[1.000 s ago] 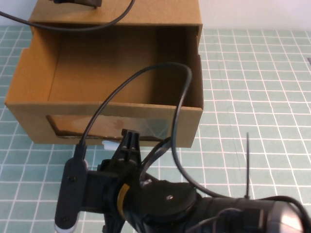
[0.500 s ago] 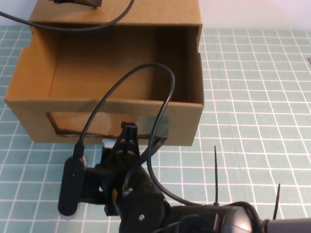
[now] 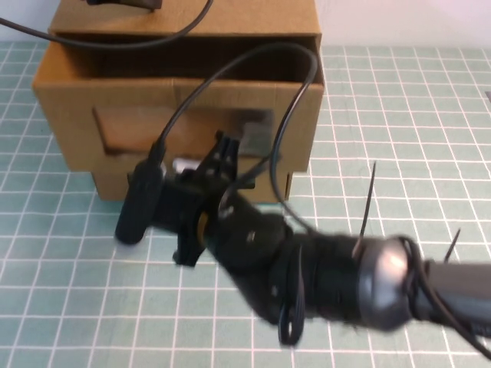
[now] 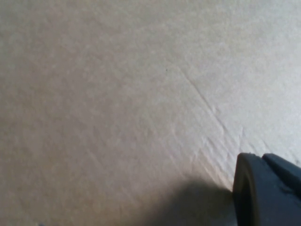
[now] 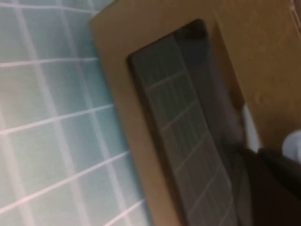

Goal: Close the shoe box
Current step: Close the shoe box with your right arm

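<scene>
The brown cardboard shoe box [image 3: 184,23] stands at the far middle of the green grid mat. Its drawer front [image 3: 77,123] has a wide clear window [image 3: 153,126] with a small white pull tab [image 3: 182,165] under it, and only a narrow dark gap [image 3: 192,65] shows behind the front. My right gripper [image 3: 223,146] is shut, with its tip against the drawer front by the window's lower edge. The right wrist view shows the window [image 5: 188,117] up close and a dark finger [image 5: 275,183]. My left gripper [image 3: 126,4] rests on the box top; its wrist view shows bare cardboard [image 4: 117,94].
The green grid mat [image 3: 406,138] lies bare to the right of the box and along the near left [image 3: 61,291]. Black cables [image 3: 291,92] loop from my right arm over the box front, and another cable [image 3: 100,42] lies across the box top.
The drawer has slid back into the box, from wide open to almost shut. My right gripper has moved forward with it, pressed on the front panel.
</scene>
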